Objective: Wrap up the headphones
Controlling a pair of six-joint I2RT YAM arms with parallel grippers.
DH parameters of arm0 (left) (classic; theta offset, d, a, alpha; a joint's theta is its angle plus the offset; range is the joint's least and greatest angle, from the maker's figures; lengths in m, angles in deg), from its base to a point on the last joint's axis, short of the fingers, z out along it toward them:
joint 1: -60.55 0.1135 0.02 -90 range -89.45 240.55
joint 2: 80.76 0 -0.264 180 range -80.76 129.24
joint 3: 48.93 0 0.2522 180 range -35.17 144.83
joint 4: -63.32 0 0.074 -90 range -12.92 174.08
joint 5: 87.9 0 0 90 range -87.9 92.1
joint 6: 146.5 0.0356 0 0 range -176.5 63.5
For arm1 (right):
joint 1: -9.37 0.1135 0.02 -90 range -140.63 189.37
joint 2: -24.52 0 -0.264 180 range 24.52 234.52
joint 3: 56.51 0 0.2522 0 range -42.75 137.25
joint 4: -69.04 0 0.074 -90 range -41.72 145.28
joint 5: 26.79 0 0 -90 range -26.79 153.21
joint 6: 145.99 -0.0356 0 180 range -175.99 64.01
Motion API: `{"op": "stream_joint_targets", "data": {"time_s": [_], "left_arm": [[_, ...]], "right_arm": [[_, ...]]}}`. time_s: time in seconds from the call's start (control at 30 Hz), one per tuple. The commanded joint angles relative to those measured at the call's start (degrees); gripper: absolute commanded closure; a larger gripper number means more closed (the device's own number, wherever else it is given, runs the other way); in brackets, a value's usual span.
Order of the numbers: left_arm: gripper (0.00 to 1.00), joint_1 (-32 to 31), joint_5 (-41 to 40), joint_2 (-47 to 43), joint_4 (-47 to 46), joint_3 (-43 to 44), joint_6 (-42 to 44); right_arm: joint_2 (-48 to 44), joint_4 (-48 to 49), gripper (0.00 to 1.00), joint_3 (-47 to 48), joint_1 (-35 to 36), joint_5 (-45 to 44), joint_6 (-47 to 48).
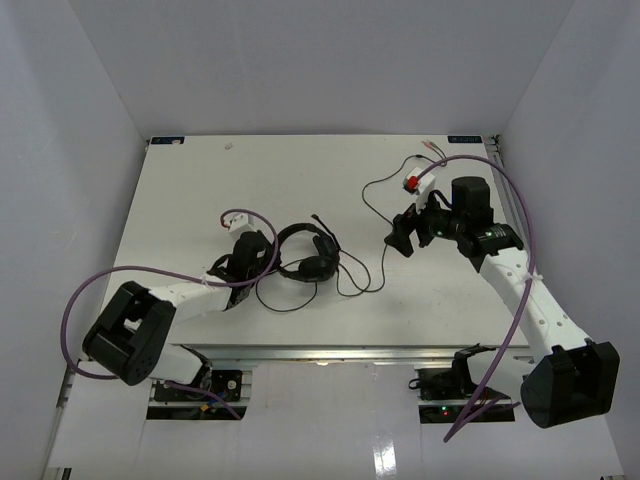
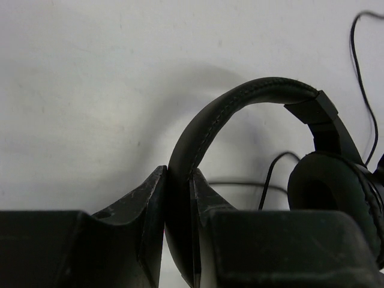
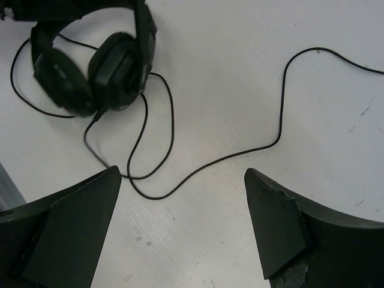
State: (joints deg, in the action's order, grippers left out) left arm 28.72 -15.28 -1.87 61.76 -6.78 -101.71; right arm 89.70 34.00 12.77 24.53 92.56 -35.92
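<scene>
Headphones (image 1: 305, 258) are lying mid-table (image 1: 200, 180), your left jaws clenching the headband (image 2: 240, 99) at their 9 o'clock. Right jaws are hanging released over the cable (image 3: 279, 129) at 3 o'clock. Its loose loops are risking tangling or dragging the headset.

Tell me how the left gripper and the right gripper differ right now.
The left gripper is shut on the headband of the headphones; the right gripper is open and holds nothing. The left is in contact with the headphones, while the right hovers apart from them, above the loose cable lying on the table. Both have black jaws.
</scene>
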Motion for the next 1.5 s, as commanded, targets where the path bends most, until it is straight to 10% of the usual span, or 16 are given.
{"op": "stream_joint_targets", "data": {"time_s": [0.0,0.57,0.73,1.03,1.13,1.47], "left_arm": [[1.0,3.52,0.34,4.66,-3.32,10.32,-2.87],[0.99,6.07,-0.88,20.16,-10.97,11.13,-5.77],[0.52,6.07,-0.65,19.44,-8.89,10.41,-3.57],[0.28,6.07,1.31,14.89,-2.71,12.86,9.89],[0.05,7.98,9.37,14.02,-0.2,17.6,21.07],[0.05,12.25,23.72,28.76,23.22,41.51,43.37]], "right_arm": [[-2.43,4.12,0.1,-2.52,-2.4,5.45,-2.57],[-10.23,8.36,0.1,-16.37,-11.27,28.55,2.43],[-9.58,8.36,0.1,-17.59,-12.96,30.34,2.76],[-10.2,8.27,0.1,-18.08,-14.45,31.18,3.11],[-11.2,8.22,0.1,-18.29,-14.45,31.81,2.96],[-13.44,8.24,0.1,-18.43,-17.38,33.17,2.65]]}}
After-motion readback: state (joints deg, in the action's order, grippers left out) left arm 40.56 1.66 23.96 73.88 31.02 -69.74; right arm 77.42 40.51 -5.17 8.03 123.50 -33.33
